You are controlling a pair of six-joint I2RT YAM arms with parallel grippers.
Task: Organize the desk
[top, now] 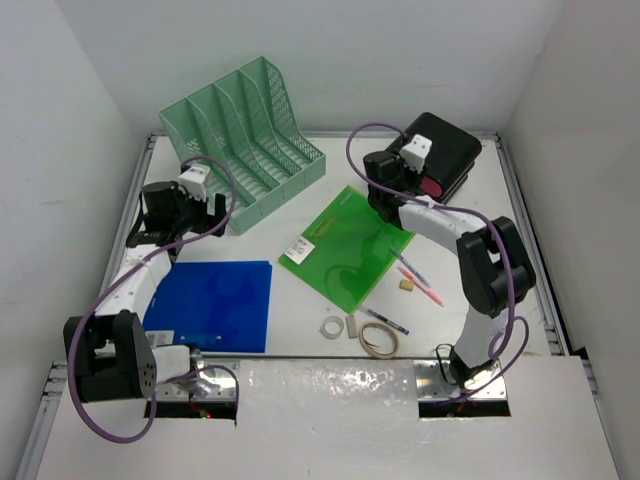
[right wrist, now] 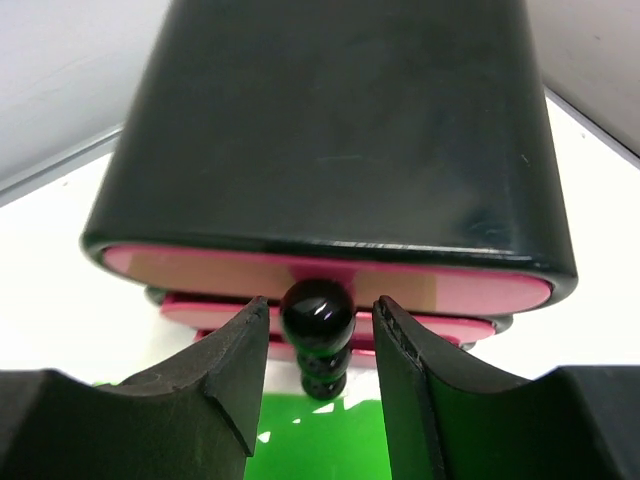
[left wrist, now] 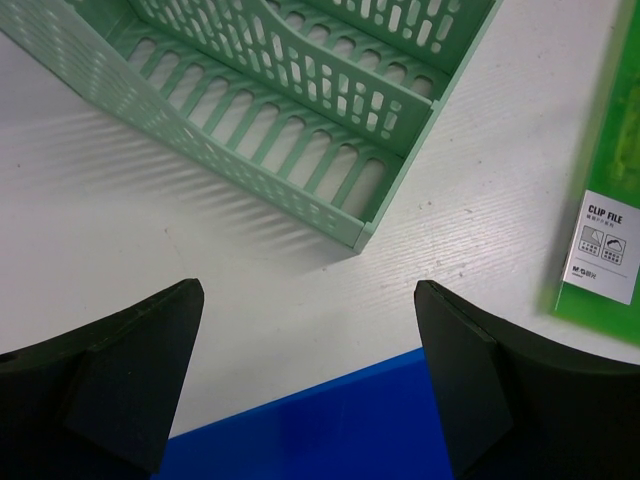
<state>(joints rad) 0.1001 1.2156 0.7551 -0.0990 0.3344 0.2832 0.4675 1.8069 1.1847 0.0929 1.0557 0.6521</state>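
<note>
The large white silver-railed desk [top: 295,320], filling the walled bay, is showing little order. The mint-green mesh file rack [top: 245,140] is standing far left, its slots looking empty. 2 flat items are lying unfiled: a glossy blue folder [top: 215,305] near left and a translucent green clip file [top: 350,250] at centre. Pens [top: 415,275] and a tape roll [top: 378,340] are sitting loose near right.

The right gripper [right wrist: 320,312] is bracketing the round black knob [right wrist: 315,320] of the black, pink-fronted drawer box [top: 445,150] far right, jaws narrow with slivers of gap showing. The left gripper [left wrist: 308,290] is hovering wide and empty over the blue folder's far edge.

Judgement: nearly all sorting is waiting to be done.
</note>
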